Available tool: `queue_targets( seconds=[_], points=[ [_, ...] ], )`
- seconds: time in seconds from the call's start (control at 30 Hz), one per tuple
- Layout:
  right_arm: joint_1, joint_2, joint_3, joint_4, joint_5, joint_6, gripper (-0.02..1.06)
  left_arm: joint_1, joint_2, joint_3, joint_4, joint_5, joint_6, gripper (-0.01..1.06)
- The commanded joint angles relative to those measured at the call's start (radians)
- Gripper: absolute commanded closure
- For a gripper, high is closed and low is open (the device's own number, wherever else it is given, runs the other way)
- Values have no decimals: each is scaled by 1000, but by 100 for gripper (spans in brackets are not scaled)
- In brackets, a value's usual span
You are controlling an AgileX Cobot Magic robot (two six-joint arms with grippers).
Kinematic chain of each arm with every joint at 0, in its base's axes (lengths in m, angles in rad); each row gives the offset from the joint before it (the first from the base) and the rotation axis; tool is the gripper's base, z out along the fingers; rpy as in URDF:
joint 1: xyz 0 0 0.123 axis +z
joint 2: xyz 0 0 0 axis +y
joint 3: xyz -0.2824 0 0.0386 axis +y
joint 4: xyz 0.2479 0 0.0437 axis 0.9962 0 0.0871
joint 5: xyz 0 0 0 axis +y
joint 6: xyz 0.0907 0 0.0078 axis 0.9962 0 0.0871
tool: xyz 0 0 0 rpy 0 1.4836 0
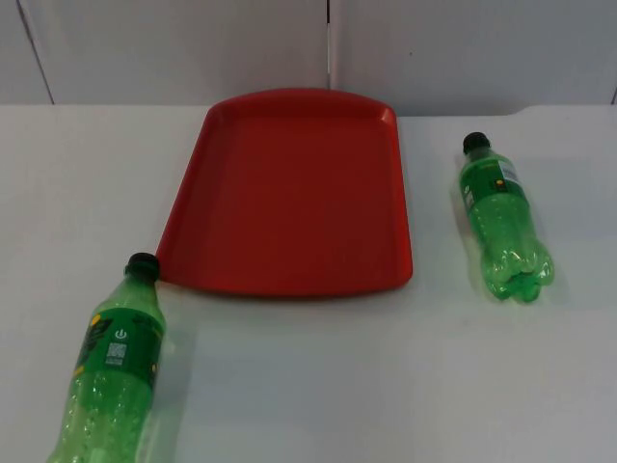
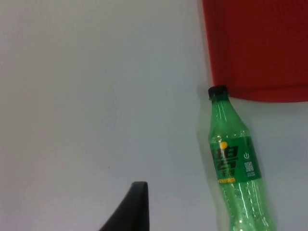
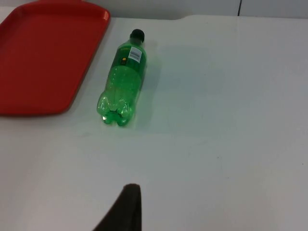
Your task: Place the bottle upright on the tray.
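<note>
Each end effector waits above the counter [image 1: 318,386], grip state unclear. Both bottles [image 1: 503,217] [image 1: 114,367] lie flat beside the tray [image 1: 289,193]; light, slick plastic—take mid-body.

A power-symbol icon and a QR-type code are seen on the left bottle's label [image 2: 233,163]; large label characters can't be read. Right bottle's label [image 3: 135,54]: nothing legible.

The near bottle [image 1: 111,371] runs off the picture's edge, its base unseen. The label print on the far bottle [image 1: 501,217] is too small to read.
</note>
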Motion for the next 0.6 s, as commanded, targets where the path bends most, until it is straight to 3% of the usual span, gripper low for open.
queue_targets(
  seconds=[0.0, 0.3, 0.57],
  points=[
    [-4, -4, 6, -3, -4, 0, -1, -42, 69, -23, 20, 2, -3, 0],
    [-4, -4, 6, -3, -4, 0, -1, -199, 267, -23, 171, -1, -148, 0],
    [-4, -4, 6, -3, -4, 0, -1, -308, 402, -19, 171, -97, -252, 0]
  ],
)
